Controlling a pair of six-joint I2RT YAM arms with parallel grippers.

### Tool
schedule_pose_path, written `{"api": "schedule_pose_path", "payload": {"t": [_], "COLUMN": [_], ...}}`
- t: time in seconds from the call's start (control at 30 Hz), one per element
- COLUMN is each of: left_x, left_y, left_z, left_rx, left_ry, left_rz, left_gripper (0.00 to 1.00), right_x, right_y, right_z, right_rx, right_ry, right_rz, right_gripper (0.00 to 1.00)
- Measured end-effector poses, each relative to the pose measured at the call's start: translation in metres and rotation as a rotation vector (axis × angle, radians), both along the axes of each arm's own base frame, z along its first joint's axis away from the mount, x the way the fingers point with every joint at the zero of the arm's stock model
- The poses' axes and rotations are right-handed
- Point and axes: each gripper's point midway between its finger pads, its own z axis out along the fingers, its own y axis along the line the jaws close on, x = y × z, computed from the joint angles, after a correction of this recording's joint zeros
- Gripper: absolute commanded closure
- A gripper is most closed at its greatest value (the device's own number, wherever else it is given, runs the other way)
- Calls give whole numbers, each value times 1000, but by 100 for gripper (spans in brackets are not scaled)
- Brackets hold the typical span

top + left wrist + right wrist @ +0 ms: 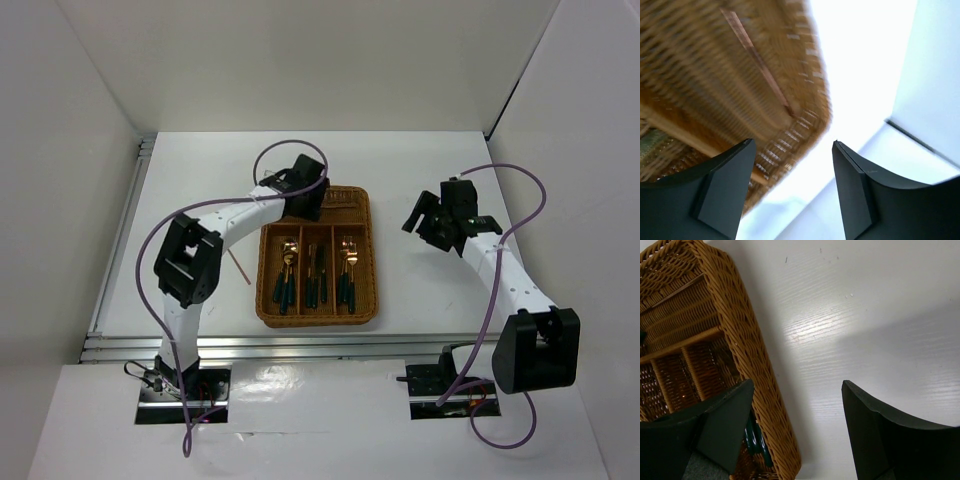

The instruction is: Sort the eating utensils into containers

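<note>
The brown wicker tray lies mid-table. Its long slots hold gold-headed, green-handled spoons, knives and forks. My left gripper hangs open and empty over the crosswise slot at the tray's far end. In the left wrist view its jaws stand wide above the tray, where one copper-brown chopstick lies in that slot. Another chopstick lies on the table left of the tray. My right gripper is open and empty, right of the tray, over bare table.
White walls enclose the table on three sides. A metal rail runs along the left edge and another along the near edge. Green handles show inside the tray's right slot in the right wrist view.
</note>
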Motion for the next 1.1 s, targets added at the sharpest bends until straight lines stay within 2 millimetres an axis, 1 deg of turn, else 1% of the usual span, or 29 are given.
{"api": "schedule_pose_path", "payload": {"t": [0.03, 0.1, 0.17, 0.2, 0.27, 0.33, 0.37, 0.43, 0.5, 0.57, 0.63, 0.67, 0.73, 0.8, 0.87, 0.9, 1.1], "left_x": [2, 5, 4, 1, -9, -22, -28, -39, -45, -55, -67, -75, -93, -110, -122, -126, -133], "left_y": [1, 5, 14, 21, 40, 66, 77, 101, 122, 136, 150, 158, 172, 185, 194, 198, 215], "left_z": [10, 37, 68, 85, 114, 140, 149, 157, 151, 127, 93, 74, 37, 9, -8, -12, -31], "left_rx": [4, 9, 28, 46, 103, 185, 222, 317, 414, 503, 578, 613, 669, 709, 733, 742, 739], "left_ry": [-25, -90, -173, -217, -295, -373, -394, -405, -379, -294, -168, -97, 45, 156, 229, 253, 294], "left_rz": [-32, -85, -142, -172, -227, -279, -297, -328, -353, -389, -414, -427, -451, -471, -479, -478, -432], "left_gripper": [21, 20, 19, 17, 16, 17, 17, 17, 17, 19, 19, 21, 22, 23, 25, 26, 29], "right_x": [0, 0, 0, 0, 0, 0, 1, 2, 3, 6, 9, 11, 14, 16, 18, 19, 25], "right_y": [0, 0, 1, 1, 1, 1, 1, 1, 1, 2, 2, 2, 2, 3, 3, 3, 3], "right_z": [0, 0, 0, 0, 0, 0, 1, 1, 1, -1, -6, -9, -15, -20, -24, -24, -26], "right_rx": [0, 1, 3, 4, 5, 6, 6, 6, 7, 9, 9, 8, 8, 7, 6, 6, 5], "right_ry": [0, 0, 0, 0, -1, -2, -4, -7, -11, -7, 6, 14, 32, 47, 57, 58, 59], "right_rz": [1, 2, 3, 3, 3, 1, 1, 1, 0, -3, -3, -3, -5, -6, -6, -6, -6], "right_gripper": [21, 21, 21, 21, 21, 21, 21, 21, 21, 21, 21, 21, 21, 21, 21, 21, 21]}}
